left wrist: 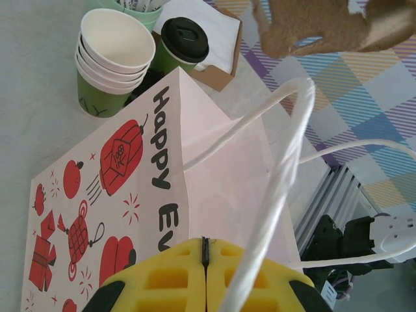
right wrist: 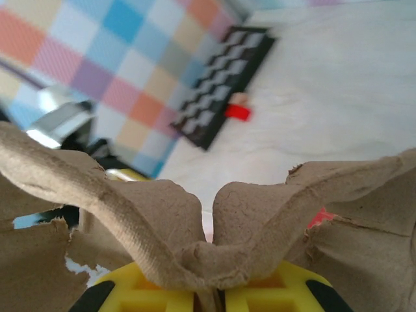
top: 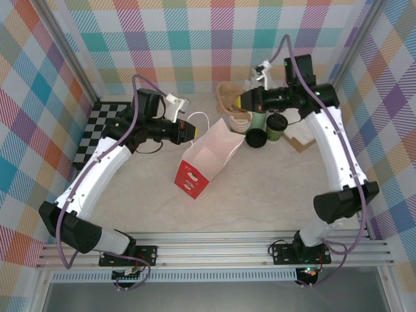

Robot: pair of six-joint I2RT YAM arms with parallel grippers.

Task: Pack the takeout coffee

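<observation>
Bright, even light; blurry wrist bg

The white paper bag [left wrist: 130, 195] has big black letters running up its side. The first word says "Happy". The next word starts with "Ev", and the yellow left gripper [left wrist: 205, 250] covers the rest of it. Next to the words are red drawings: lanterns, gift boxes with bows, round shapes and little sparkle marks. From the top camera the same bag shows a red patch of print near its bottom end, but it is too small to read. The green cup [left wrist: 91, 101] under the stack of cream cups [left wrist: 114, 39] has thin black marks low on its side, too sketchy to read.
</observation>
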